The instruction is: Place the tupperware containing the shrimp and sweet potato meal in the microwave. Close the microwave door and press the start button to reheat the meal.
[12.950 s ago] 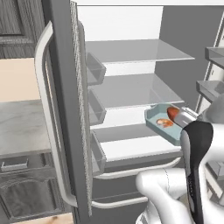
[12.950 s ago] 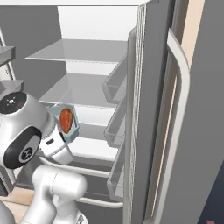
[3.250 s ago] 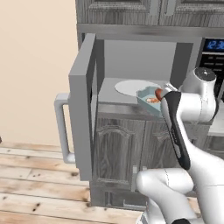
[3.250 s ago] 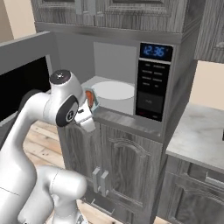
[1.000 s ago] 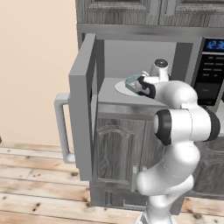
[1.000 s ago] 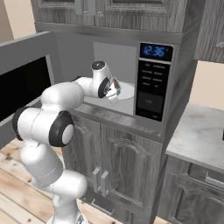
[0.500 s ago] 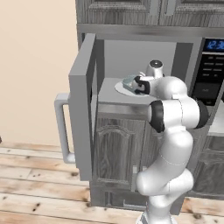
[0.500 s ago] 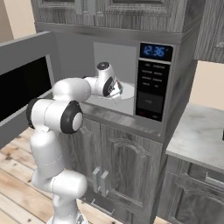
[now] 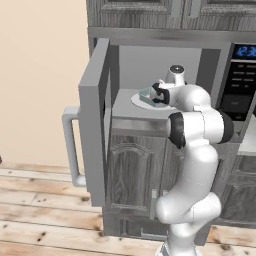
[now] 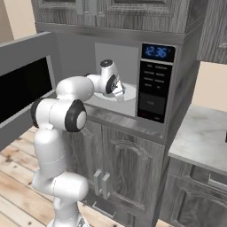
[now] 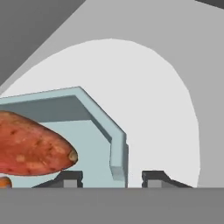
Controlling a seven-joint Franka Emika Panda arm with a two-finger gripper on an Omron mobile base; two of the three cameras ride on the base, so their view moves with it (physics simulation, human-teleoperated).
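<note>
Your gripper (image 9: 156, 95) is inside the open microwave (image 9: 220, 80) in the left base view, low over the round white turntable (image 9: 137, 100), and the tupperware (image 9: 148, 95) sits at its fingertips, toward the open side of the cavity. Whether the tub already rests on the plate you cannot tell from here. The microwave door (image 9: 96, 120) stands wide open to the left, with its bar handle (image 9: 70, 145) facing the room.

In the right base view the gripper (image 10: 118, 92) points down toward the turntable (image 10: 129, 91), just left of the black control panel (image 10: 154, 87) (the tub itself is hidden behind the hand).

In the hand view the two finger tips (image 11: 70, 178) stand one on each side of the tupperware (image 11: 98, 131) wall, one inside the tub and one outside, but they are open, not pinching its rim. The sweet potato (image 11: 30, 148) lies inside, left of the gripper, with its long side across the view; a small orange piece shows at the lower left edge. The turntable (image 11: 148, 96) spreads directly behind and under the tub, so the coming move is, in my judgement, only to pull straight back along the fingers.
</note>
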